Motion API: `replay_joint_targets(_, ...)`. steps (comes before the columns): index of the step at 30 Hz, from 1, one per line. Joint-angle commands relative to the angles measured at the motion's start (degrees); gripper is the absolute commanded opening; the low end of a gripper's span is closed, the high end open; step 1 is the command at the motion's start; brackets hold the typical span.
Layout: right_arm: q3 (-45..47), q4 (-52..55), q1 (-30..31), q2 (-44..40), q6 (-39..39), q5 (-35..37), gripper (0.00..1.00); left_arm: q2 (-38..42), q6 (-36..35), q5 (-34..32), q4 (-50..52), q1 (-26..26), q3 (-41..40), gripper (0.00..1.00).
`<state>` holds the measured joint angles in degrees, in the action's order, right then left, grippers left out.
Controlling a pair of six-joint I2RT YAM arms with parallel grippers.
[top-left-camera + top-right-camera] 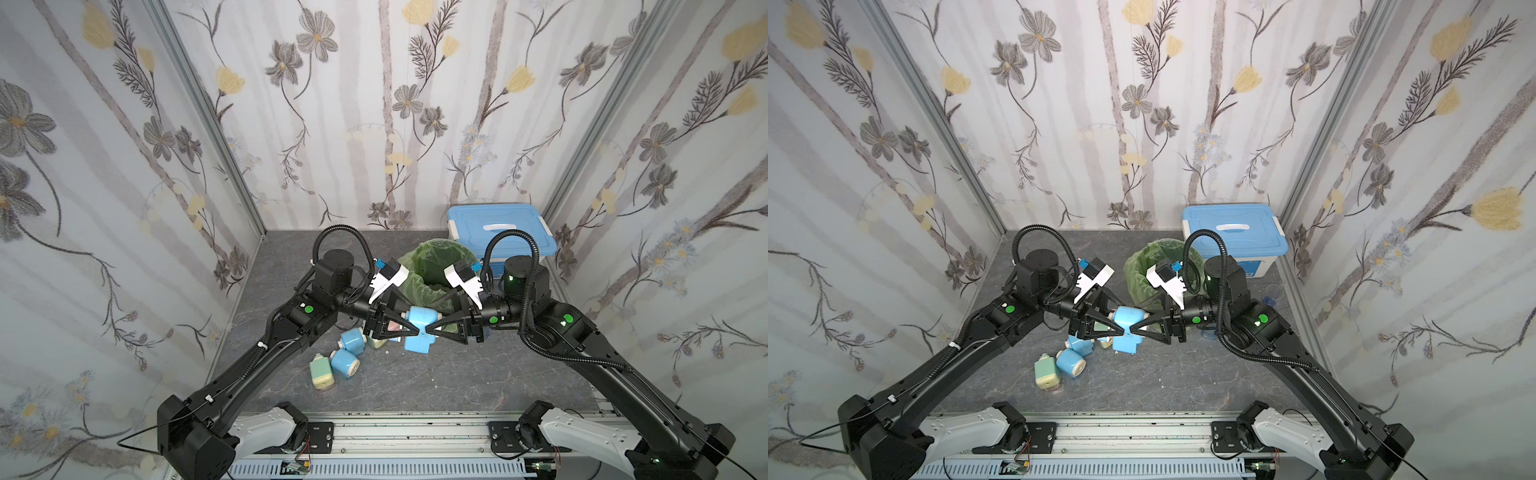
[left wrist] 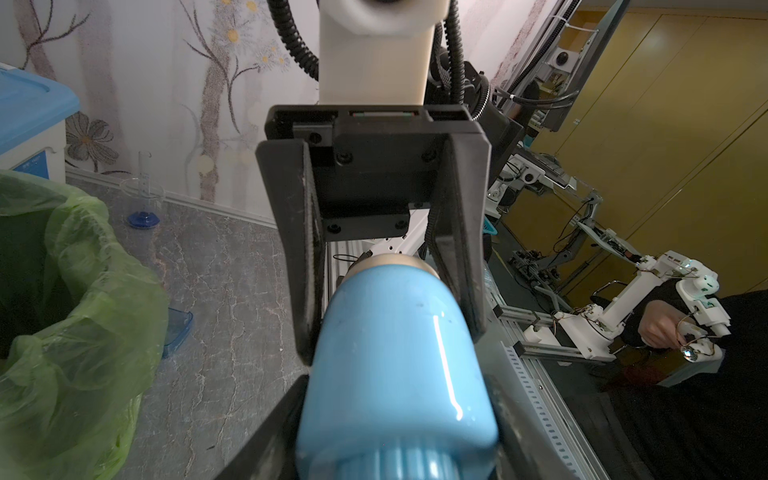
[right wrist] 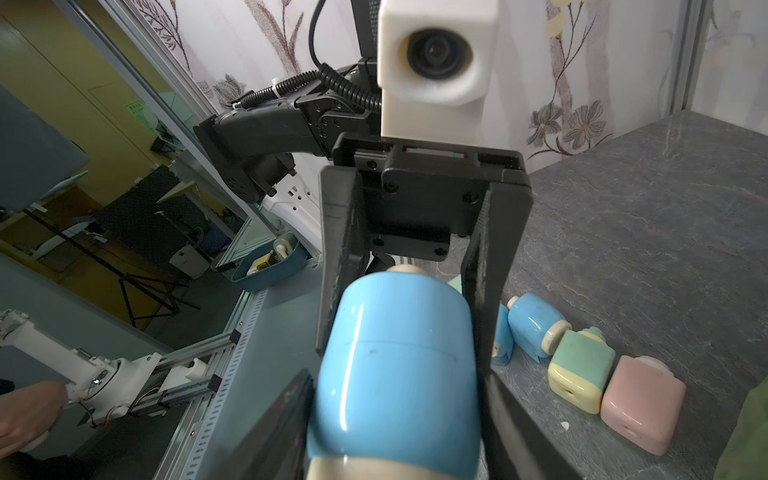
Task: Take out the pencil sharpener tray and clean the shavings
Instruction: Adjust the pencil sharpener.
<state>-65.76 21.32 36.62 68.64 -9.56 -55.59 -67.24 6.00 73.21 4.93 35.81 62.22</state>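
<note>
Two robot arms meet over a grey table point(image 1: 457, 374). Between them, lifted clear of the table and just in front of a green-lined bin point(image 1: 415, 254), hangs a blue pencil sharpener point(image 1: 424, 319). The left gripper point(image 1: 411, 326) is clamped on one end, and the right gripper point(image 1: 434, 325) is pressed closed on the other. The tray does not look drawn out yet.

To do this step well, the left should probably hold firm while the right pulls straight along the body, keeping it level (a tilt could spill shavings short of the bin).

The right wrist view alone shows plainly a seam point(image 3: 395, 343) around the body, a pink sharpener point(image 3: 642, 403) and a whitish crumb point(image 3: 564, 424) on the table. The left wrist view adds a clear blue piece point(image 2: 178, 328) lying beside the bin, not made out from above.
</note>
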Motion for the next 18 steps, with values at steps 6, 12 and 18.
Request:
replay_joint_targets(6, 0.0, 3.1, 0.1, 1.0, 3.9, -3.8, 0.49, -0.1, -1.9, 0.3, -1.2, 0.0, 0.9, 0.40)
replay_joint_targets(12, 1.0, 3.2, 0.0, 0.8, 4.6, -5.5, 0.37, -0.1, -2.1, 0.0, -1.0, 0.0, 0.9, 0.41)
replay_joint_targets(18, 1.9, 1.8, 0.1, 0.4, 4.2, -6.4, 0.59, 0.0, -2.1, 0.3, -0.7, 0.0, 0.9, 0.41)
